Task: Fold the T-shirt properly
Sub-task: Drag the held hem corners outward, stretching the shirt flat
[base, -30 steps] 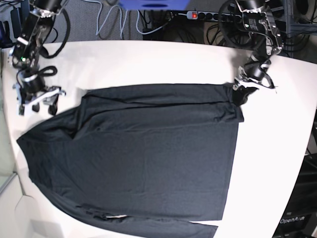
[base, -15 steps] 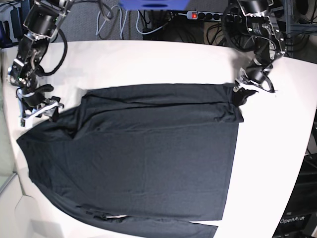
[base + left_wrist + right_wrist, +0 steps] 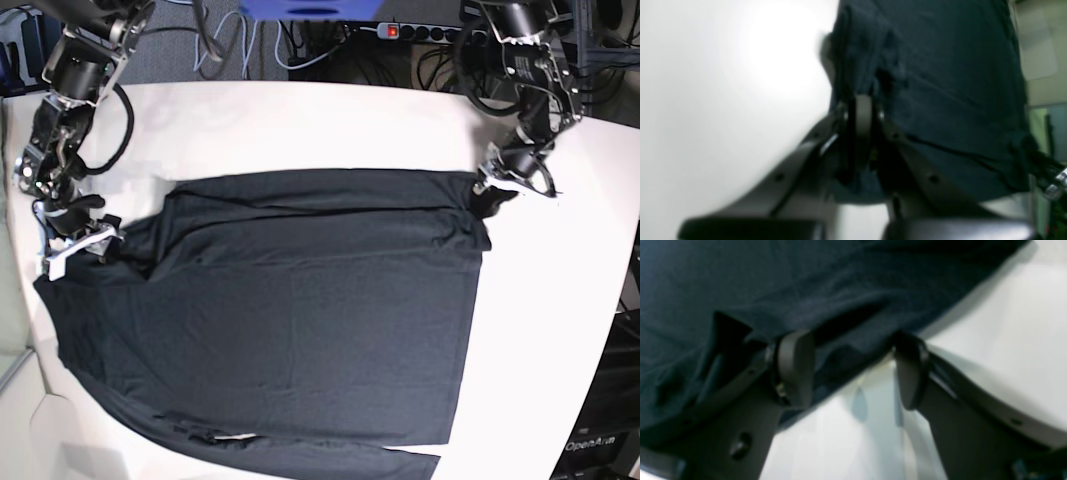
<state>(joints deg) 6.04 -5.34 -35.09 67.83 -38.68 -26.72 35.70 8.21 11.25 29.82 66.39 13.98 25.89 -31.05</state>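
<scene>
While the black T-shirt [image 3: 290, 310] lies flat across the white worktop [image 3: 300, 125], the left gripper [image 3: 497, 187] pinches its far corner with narrow fingers [image 3: 863, 123]; the right gripper [image 3: 853, 370] spreads wide fingers [image 3: 795, 366] over the opposite edge, seen by base and wrist views.

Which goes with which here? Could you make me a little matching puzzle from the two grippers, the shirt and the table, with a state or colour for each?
Things:
1. left gripper
2. right gripper
3. T-shirt
4. table

States or colours:
A. white, bare along the far side
B. open, jaws astride the fabric's edge
C. black, spread flat
D. shut on a pinch of fabric

Pairs: 1-D, 2-B, 3-C, 4-A
</scene>
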